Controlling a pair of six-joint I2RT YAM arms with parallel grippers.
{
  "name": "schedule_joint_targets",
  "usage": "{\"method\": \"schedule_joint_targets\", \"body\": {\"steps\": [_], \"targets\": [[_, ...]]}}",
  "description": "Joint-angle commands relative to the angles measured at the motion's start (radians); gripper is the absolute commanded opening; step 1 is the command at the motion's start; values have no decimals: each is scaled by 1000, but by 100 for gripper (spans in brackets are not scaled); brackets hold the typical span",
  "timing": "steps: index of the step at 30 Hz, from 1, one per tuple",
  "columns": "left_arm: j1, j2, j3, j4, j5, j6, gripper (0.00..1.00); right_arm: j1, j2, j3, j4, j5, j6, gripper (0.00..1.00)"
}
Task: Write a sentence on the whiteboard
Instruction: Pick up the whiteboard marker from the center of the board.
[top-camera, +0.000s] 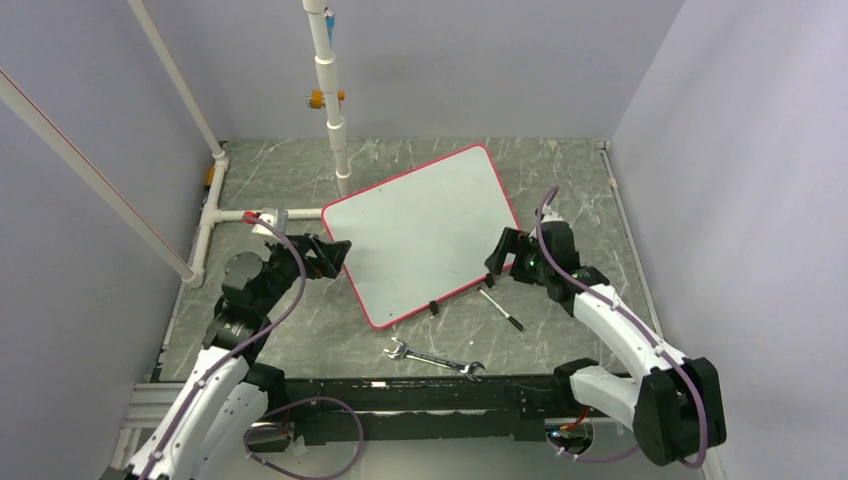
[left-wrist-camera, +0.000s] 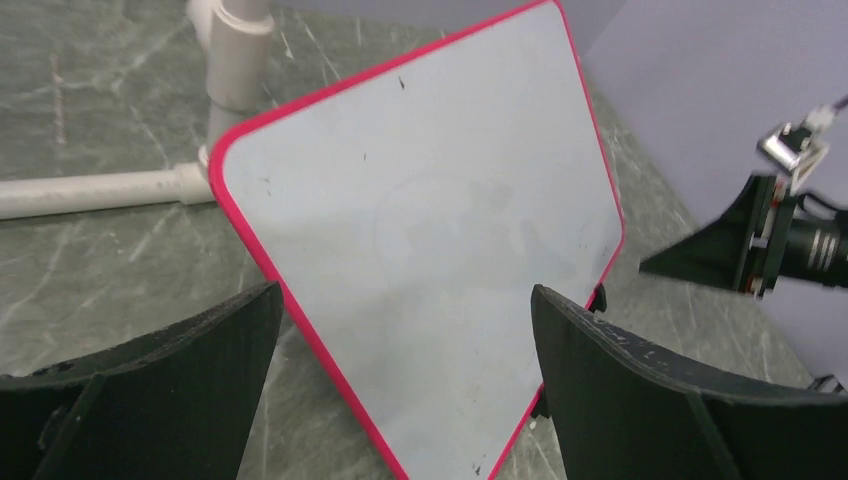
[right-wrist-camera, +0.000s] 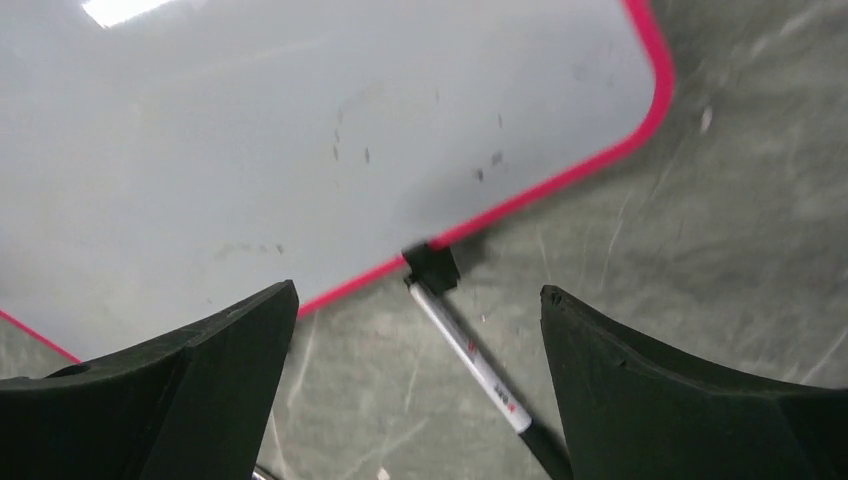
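Blank whiteboard (top-camera: 420, 235) at mid-tabletop (top-camera: 570, 180), neither arm holding anything.
The left gripper (top-camera: 335, 255) stood spread wide at the board's left corner and the right gripper (top-camera: 503, 258) gaped empty at its right edge. The marker (top-camera: 500, 308) lay against a board foot, so a careless pick there could shove the board askew. A wrench (top-camera: 435, 358) lay nearer, and a white pipe (top-camera: 335, 130) stood behind.

One white rectangular whiteboard (top-camera: 420, 230) with a red-pink rim is counted, with one silver metal wrench (top-camera: 435, 358), one slim white-and-black marker pen (top-camera: 500, 309), and two black grippers, left gripper (top-camera: 338, 257) and right gripper (top-camera: 498, 262).
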Motion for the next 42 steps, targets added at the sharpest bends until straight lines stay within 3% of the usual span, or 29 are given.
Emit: {"method": "schedule_joint_targets", "body": {"steps": [1,8,13,20,36,42], "targets": [[-6,-97,133,-315,-105,-7,99,60,-69,-82,-52,51,52,92],[-6,-163,347,-716,-176,87,99,127,-34,-148,-18,50,79,86],[-6,-230,407,-874,-235,146,99,155,19,-161,-3,57,85,74],[-5,-357,331,-813,-226,180,99,214,125,-112,-32,57,57,65],[1,-385,335,-833,-183,198,99,389,351,34,-202,224,103,33],[1,-389,335,-835,-184,200,99,497,405,86,-272,278,124,32]]}}
